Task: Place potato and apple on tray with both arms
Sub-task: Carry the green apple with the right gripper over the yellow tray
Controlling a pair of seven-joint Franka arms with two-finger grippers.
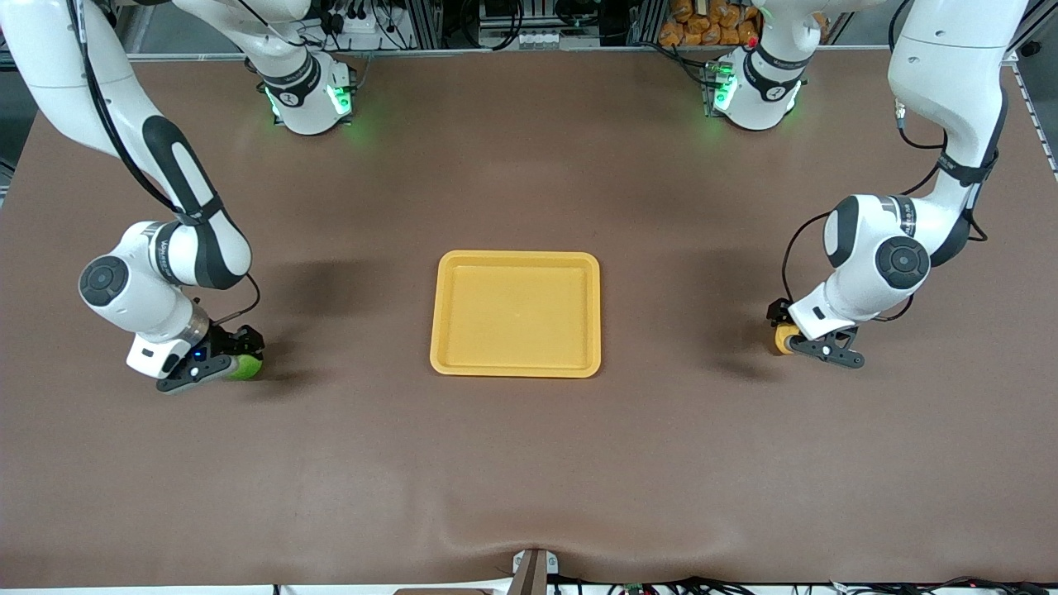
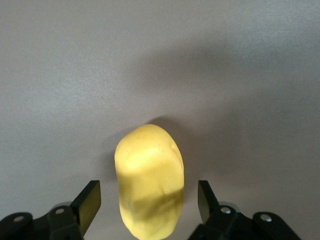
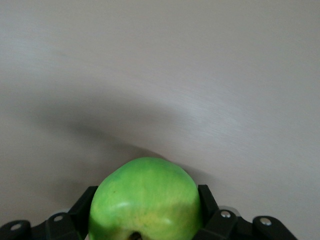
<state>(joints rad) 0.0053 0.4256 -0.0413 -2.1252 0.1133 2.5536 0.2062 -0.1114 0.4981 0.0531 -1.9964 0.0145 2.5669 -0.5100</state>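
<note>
The yellow-orange tray lies flat in the middle of the table with nothing on it. My left gripper is down at the table toward the left arm's end, open, with a finger on each side of the potato. In the left wrist view the potato lies on the table between the fingers, with a gap on both sides. My right gripper is low at the right arm's end, shut on the green apple. In the right wrist view the apple fills the space between the fingers.
The brown mat covers the whole table. The two arm bases stand along the edge farthest from the front camera. A small bracket sits at the table's nearest edge.
</note>
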